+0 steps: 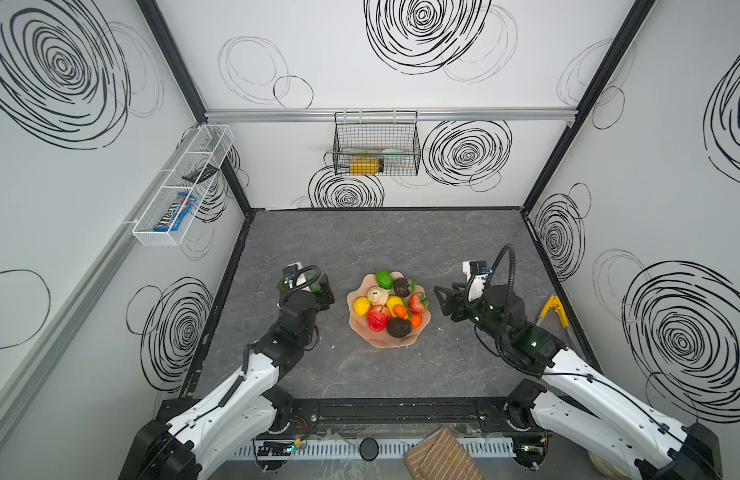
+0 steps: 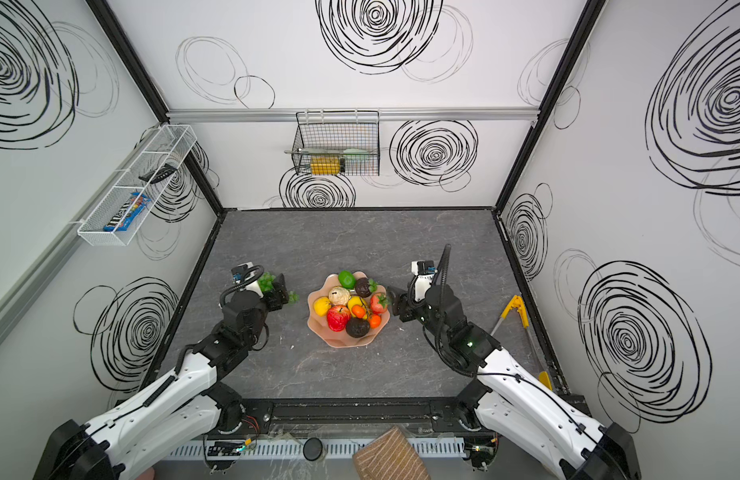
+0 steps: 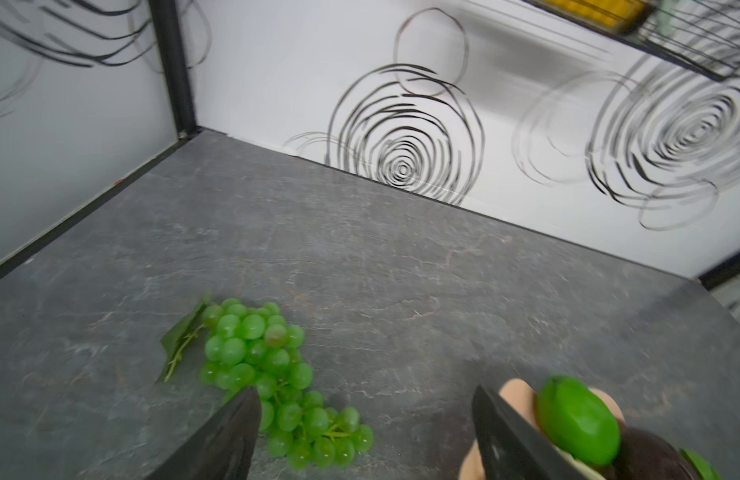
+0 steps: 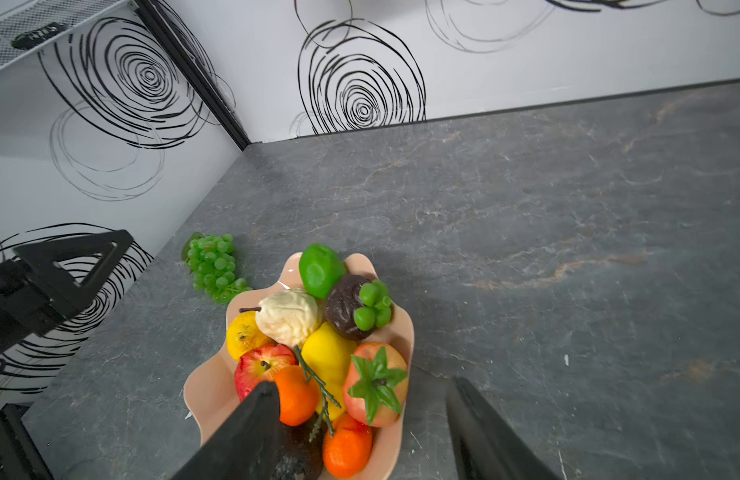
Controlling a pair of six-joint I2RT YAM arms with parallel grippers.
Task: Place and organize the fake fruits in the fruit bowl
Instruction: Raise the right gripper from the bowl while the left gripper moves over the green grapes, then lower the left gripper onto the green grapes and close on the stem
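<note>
The peach-pink scalloped fruit bowl sits mid-table with several fake fruits in it: lime, red apple, lemon, beige fruit, two oranges, persimmon-like fruit and dark ones. A green grape bunch lies on the table left of the bowl. My left gripper hangs open well above the grapes. My right gripper is open and empty at the bowl's right rim.
Yellow-handled tongs lie by the right wall. A black wire basket hangs on the back wall and a white mesh shelf on the left wall. A striped cloth lies past the front edge.
</note>
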